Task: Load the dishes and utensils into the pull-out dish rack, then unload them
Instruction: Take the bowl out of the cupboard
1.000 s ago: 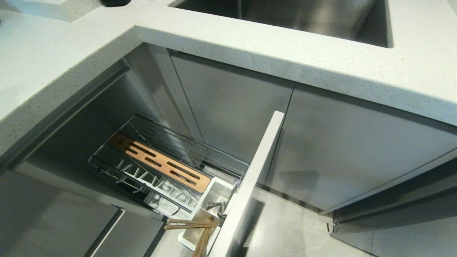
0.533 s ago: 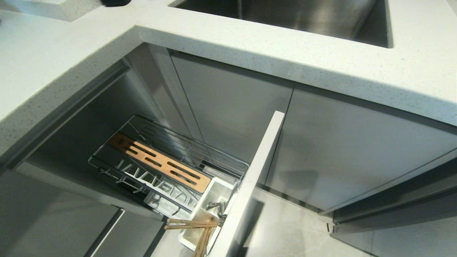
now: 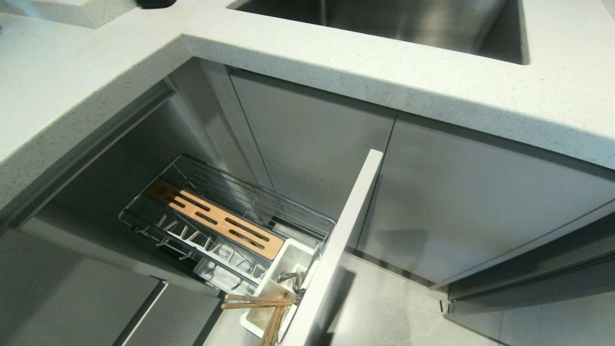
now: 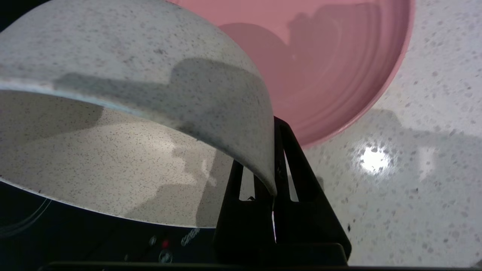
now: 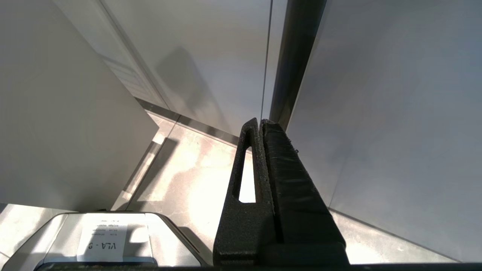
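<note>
You have 1 chrome wire pull-out dish rack (image 3: 226, 226) drawn out under the speckled white countertop (image 3: 336, 62), its white plastic caddy (image 3: 281, 288) holding several light wooden chopsticks (image 3: 257, 302). 1 wide pink plate (image 4: 339, 56) lies on the counter. Your left gripper (image 4: 274, 188) pinches the rim of 1 small round white bowl (image 4: 131, 94) above it. Your right gripper (image 5: 261, 126) is pressed together near the cabinet doors.

The left gripper (image 4: 274, 188) was clamped shut on something's thin rim. The right gripper (image 5: 261, 126) hung parked, fingers pressed together.
</note>
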Robot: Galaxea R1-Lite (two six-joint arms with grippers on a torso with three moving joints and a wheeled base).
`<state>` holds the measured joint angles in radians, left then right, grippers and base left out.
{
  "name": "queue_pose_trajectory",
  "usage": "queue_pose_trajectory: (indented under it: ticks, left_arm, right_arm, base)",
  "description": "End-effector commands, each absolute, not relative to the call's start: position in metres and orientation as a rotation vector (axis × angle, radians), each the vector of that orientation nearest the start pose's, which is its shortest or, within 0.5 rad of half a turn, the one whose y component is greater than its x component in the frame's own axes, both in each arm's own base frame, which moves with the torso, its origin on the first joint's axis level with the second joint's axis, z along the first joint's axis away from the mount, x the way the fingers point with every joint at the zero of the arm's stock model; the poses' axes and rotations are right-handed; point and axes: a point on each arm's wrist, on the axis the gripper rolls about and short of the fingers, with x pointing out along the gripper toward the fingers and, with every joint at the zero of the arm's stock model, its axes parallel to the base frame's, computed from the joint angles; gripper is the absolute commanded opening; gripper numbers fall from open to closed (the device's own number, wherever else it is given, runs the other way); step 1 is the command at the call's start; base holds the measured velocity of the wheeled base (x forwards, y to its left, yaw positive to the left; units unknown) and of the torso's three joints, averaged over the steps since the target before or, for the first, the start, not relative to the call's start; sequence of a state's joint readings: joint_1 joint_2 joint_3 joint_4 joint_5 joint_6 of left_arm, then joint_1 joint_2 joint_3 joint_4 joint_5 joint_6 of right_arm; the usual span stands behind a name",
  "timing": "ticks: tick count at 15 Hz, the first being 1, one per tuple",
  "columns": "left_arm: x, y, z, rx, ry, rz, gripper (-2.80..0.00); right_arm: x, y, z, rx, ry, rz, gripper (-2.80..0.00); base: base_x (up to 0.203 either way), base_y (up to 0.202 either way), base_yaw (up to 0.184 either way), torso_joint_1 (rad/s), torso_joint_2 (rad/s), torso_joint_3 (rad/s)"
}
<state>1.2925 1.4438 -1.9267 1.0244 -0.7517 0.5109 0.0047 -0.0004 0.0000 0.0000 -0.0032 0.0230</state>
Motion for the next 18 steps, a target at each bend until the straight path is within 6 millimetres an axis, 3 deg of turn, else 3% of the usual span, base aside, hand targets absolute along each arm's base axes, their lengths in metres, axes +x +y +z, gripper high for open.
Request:
queue_pose_trajectory:
  ticks: [1, 6, 17, 18]
  left_arm:
    - [0.071, 0.165, 0.390, 0.010, 0.406, 0.366, -2.80]
    - [0.085, 0.172, 0.386, 0.005, 0.405, 0.296, -2.80]
    - [0.085, 0.173, 0.385, 0.003, 0.409, 0.298, -2.80]
    - [0.085, 0.173, 0.385, 0.004, 0.408, 0.297, 0.00]
  right_arm:
    - [-0.023, 0.000, 0.075, 0.023, 0.001, 0.002, -2.80]
    - [-0.023, 0.000, 0.075, 0.023, 0.001, 0.002, -2.80]
    - [-0.023, 0.000, 0.075, 0.023, 0.002, 0.002, -2.80]
    - [-0.023, 0.000, 0.075, 0.023, 0.002, 0.002, -2.80]
  base:
    - [0.000, 0.000, 0.000, 0.000, 0.00, 0.000]
    - [0.000, 0.000, 0.000, 0.000, 0.00, 0.000]
    - [0.000, 0.000, 0.000, 0.000, 0.00, 0.000]
    - [0.000, 0.000, 0.000, 0.000, 0.00, 0.000]
